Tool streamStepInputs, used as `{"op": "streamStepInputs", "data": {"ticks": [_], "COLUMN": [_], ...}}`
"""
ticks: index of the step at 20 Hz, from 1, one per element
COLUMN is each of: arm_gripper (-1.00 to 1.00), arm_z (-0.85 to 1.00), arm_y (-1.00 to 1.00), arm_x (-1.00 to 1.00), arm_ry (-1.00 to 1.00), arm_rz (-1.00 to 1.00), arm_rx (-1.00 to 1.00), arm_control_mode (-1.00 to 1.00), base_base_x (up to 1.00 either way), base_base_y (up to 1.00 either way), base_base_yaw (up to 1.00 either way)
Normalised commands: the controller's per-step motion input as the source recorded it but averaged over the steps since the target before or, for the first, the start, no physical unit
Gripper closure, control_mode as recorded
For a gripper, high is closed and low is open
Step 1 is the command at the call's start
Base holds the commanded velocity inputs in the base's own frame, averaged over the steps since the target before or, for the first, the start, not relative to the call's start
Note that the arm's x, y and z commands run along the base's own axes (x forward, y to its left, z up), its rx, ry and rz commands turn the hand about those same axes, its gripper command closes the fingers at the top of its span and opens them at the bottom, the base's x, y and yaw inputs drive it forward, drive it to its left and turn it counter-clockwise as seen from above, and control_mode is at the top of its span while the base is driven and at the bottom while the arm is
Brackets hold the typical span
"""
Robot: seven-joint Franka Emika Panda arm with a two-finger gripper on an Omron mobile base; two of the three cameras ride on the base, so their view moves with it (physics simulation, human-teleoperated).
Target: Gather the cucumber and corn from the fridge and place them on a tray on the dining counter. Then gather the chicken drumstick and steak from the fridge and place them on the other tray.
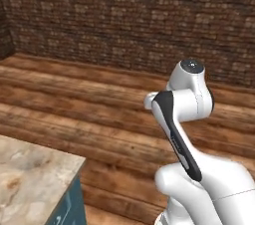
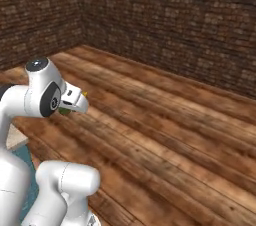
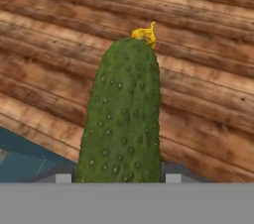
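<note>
1. While the cucumber (image 3: pixel 124 119) is seen rising from between the two dark finger tips at the bottom of the hand view, the jaws are judged to be closed on its lower end, one tip on each side of it.
2. The cucumber is held lengthwise along the gripper (image 3: pixel 119 176), and a small yellow blossom stub (image 3: pixel 145 33) is carried at its far end.
3. In the right base view, a sliver of green and a yellow speck are glimpsed just beyond the hand (image 2: pixel 74 101), which fits a cucumber carried there; the finger tips themselves are hidden by the wrist.
4. Below the cucumber, a wooden plank floor (image 3: pixel 198 69) is seen, so the load is held in the air and is not resting on anything.
5. A teal corner is caught at the lower left of the hand view, and a beige mottled table (image 1: pixel 30 179) on a teal base is seen at the lower left of the left base view: this is taken to be an end of the dining counter.
6. A brick wall (image 1: pixel 124 15) closes the room behind.
7. The step in hand is judged to be the carrying of the cucumber to a tray.
8. For the next move, the base would need to be brought round to the table until a tray is in sight, and the cucumber then lowered onto it before release.
</note>
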Motion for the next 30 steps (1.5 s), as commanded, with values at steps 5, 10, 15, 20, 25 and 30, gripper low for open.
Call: {"op": "streamStepInputs", "data": {"ticks": [5, 10, 15, 20, 25, 30], "arm_gripper": [1.0, 1.0, 1.0, 1.0, 1.0, 1.0], "arm_z": [0.0, 0.0, 0.0, 0.0, 0.0, 0.0], "arm_y": [0.0, 0.0, 0.0, 0.0, 0.0, 0.0], "arm_x": [0.0, 0.0, 0.0, 0.0, 0.0, 0.0], "arm_ry": [0.0, 0.0, 0.0, 0.0, 0.0, 0.0], "arm_rz": [0.0, 0.0, 0.0, 0.0, 0.0, 0.0], "arm_rx": [0.0, 0.0, 0.0, 0.0, 0.0, 0.0], "arm_control_mode": [1.0, 1.0, 1.0, 1.0, 1.0, 1.0], "base_base_x": [1.0, 1.0, 1.0, 1.0, 1.0, 1.0], "base_base_y": [0.0, 0.0, 0.0, 0.0, 0.0, 0.02], "base_base_yaw": [0.26, 0.4, 0.4, 0.41, 0.33, 0.29]}}
